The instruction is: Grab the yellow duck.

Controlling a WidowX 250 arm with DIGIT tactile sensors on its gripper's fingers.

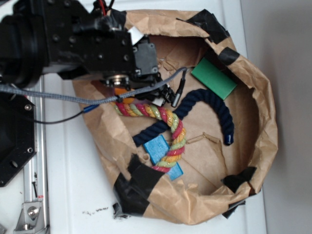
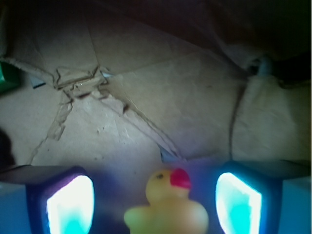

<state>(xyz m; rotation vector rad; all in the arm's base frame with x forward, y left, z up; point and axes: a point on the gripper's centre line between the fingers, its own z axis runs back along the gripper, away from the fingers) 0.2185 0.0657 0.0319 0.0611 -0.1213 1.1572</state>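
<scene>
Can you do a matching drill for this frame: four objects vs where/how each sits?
1. yellow duck
2. green block
3. dark blue rope
4. blue block

A. lies beside the braided rope's lower end
B. lies in an arch across the paper middle
C. between the open gripper fingers
D. near the paper wall's upper right

Pairs: 1-C, 2-D, 3-B, 4-A

No text, label, brand, number or sign can be read in either view; nothing legible shows on any object, on the brown paper or on the robot.
</scene>
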